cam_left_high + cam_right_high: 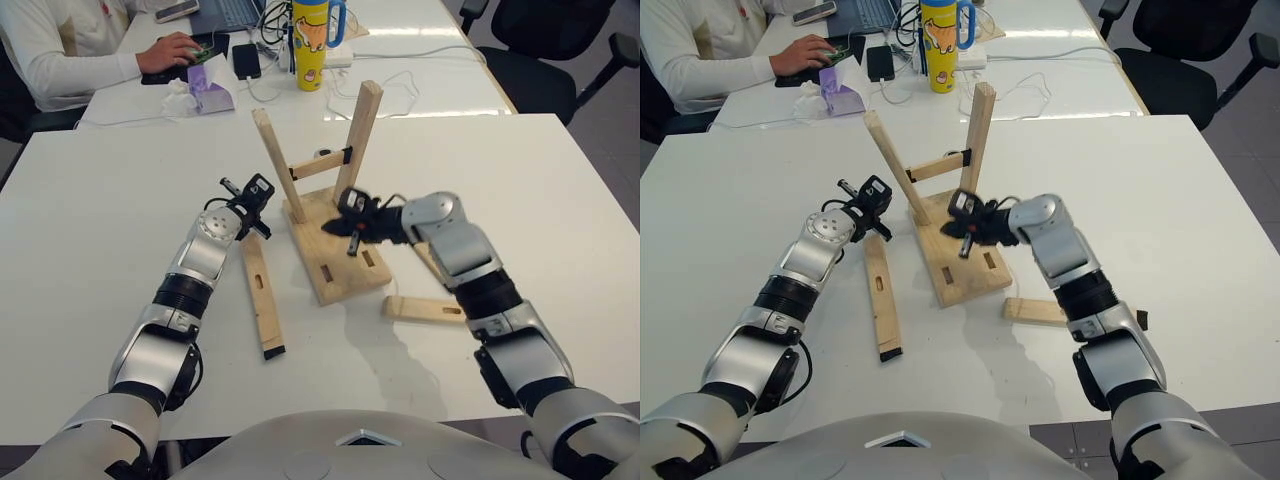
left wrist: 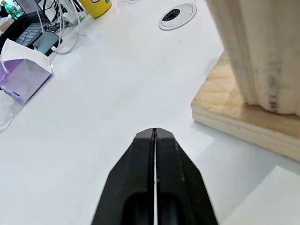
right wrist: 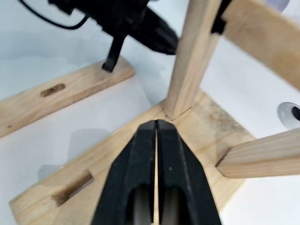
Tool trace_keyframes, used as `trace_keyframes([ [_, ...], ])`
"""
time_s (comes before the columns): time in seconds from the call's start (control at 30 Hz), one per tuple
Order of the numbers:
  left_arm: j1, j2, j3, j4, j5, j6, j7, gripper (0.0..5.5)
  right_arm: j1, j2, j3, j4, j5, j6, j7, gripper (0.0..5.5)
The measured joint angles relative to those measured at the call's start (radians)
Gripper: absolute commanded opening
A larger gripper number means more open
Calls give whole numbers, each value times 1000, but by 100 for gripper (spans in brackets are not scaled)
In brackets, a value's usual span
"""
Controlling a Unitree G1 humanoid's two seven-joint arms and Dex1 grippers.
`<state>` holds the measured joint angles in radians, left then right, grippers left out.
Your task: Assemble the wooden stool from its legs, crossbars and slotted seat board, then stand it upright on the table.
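Seat board (image 1: 335, 272) flat mid-table (image 1: 100, 250), 2 legs (image 1: 275, 160) upright in it, 1 crossbar (image 1: 318, 165) between. L gripper (image 2: 154, 133) fingers pressed together, just beside board's far-left corner. R gripper (image 3: 156, 124) likewise, over board near leg bases. 1 loose leg (image 1: 262, 295) flat each side.

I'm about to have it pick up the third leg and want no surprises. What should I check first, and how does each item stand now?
1. Left fitted leg and right fitted leg stand in the seat board, joined by the crossbar: ok.
2. Free slots in the board: ok.
3. Left loose leg and right loose leg lie flat on the table: ok.
4. Left tool open for a grasp: not ok, shut, empty.
5. Right tool open: not ok, shut, empty, over the board.
6. Fitted legs fully seated: cannot tell.
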<state>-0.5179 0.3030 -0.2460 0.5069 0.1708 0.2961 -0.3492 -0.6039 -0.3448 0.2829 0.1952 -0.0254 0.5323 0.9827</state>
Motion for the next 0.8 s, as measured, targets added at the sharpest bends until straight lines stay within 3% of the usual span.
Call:
trace_keyframes([
  [0.33, 47, 0, 24, -115, 7, 52, 1, 0, -42, -174, 138, 228, -322, -49, -211, 1],
  [0.53, 109, 9, 66, -210, -1, 101, 3, 0, 79, -199, 205, 0, -243, -11, 16, 1],
  [0.7, 134, 20, 90, -253, -6, 127, 11, 0, 87, -195, 191, -44, -216, 57, 33, 1],
  [0.8, 147, 21, 108, -277, -9, 136, 19, 0, 85, -162, 111, -45, -157, 75, -12, 1],
])
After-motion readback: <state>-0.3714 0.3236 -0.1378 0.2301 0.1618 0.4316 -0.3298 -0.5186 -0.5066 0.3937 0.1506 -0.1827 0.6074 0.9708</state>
